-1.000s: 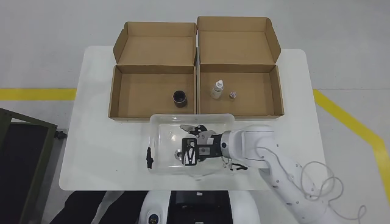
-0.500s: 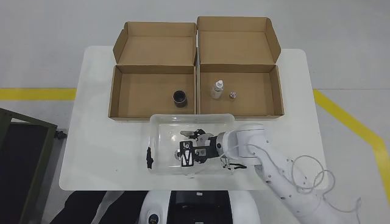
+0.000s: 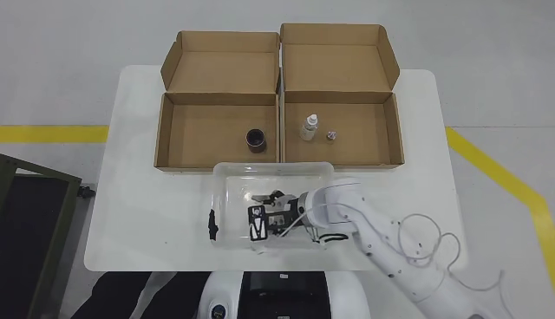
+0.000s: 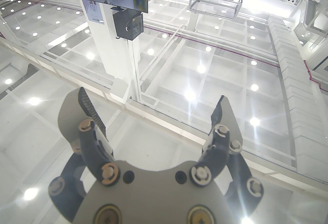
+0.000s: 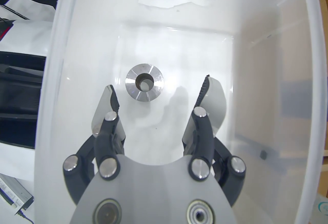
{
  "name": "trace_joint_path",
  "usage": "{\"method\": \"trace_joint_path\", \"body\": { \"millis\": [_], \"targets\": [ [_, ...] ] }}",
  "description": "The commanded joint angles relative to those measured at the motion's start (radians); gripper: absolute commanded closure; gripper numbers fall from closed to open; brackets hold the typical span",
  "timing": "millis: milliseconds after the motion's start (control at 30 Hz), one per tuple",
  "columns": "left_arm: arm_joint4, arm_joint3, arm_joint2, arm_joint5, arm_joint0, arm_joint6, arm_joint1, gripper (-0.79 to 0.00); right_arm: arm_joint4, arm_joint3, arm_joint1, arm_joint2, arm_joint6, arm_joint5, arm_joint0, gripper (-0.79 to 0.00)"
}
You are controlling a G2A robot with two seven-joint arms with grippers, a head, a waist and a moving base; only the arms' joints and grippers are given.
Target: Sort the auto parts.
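While the right arm bends low into one clear bin (image 3: 273, 166), the right gripper (image 5: 159, 92) hangs over the bin floor, fingers spread apart and empty. One silver flanged ring (image 5: 144, 85) lies just beyond the fingertips. The left gripper (image 4: 151, 95) points up at a ceiling (image 4: 230, 56), likewise spread and empty. Beyond the bin stand two open cardboard boxes: the left box (image 3: 178, 137) holds one dark cylinder (image 3: 256, 139), the right box (image 3: 381, 137) one white bottle-shaped part (image 3: 310, 127) and one small part (image 3: 330, 133).

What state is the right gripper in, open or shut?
Open. The right gripper has its fingers spread apart inside the clear bin, the metal ring ungripped.
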Motion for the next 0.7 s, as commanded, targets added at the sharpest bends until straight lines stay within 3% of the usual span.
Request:
{"method": "trace_joint_path", "body": {
  "millis": [0, 100, 233, 467, 600, 667],
  "targets": [
    [0.000, 0.000, 0.000, 0.000, 0.000, 0.000, 0.000, -0.785, -0.002, 0.011, -0.003, -0.015, -0.004, 0.004, 0.007, -0.551],
    [0.000, 0.000, 0.000, 0.000, 0.000, 0.000, 0.000, -0.785, -0.004, 0.029, -0.008, -0.036, -0.009, 0.011, 0.017, -0.526],
    [0.000, 0.000, 0.000, 0.000, 0.000, 0.000, 0.000, -0.785, -0.006, 0.044, -0.013, -0.054, -0.014, 0.019, 0.028, -0.391],
    [0.000, 0.000, 0.000, 0.000, 0.000, 0.000, 0.000, -0.785, -0.006, 0.037, -0.013, -0.060, -0.013, 0.020, 0.034, -0.274],
    [0.000, 0.000, 0.000, 0.000, 0.000, 0.000, 0.000, -0.785, -0.003, 0.023, -0.010, -0.056, -0.013, 0.022, 0.031, -0.151],
    [0.000, 0.000, 0.000, 0.000, 0.000, 0.000, 0.000, -0.785, -0.001, 0.015, -0.008, -0.054, -0.013, 0.022, 0.029, -0.034]
  ]
}}
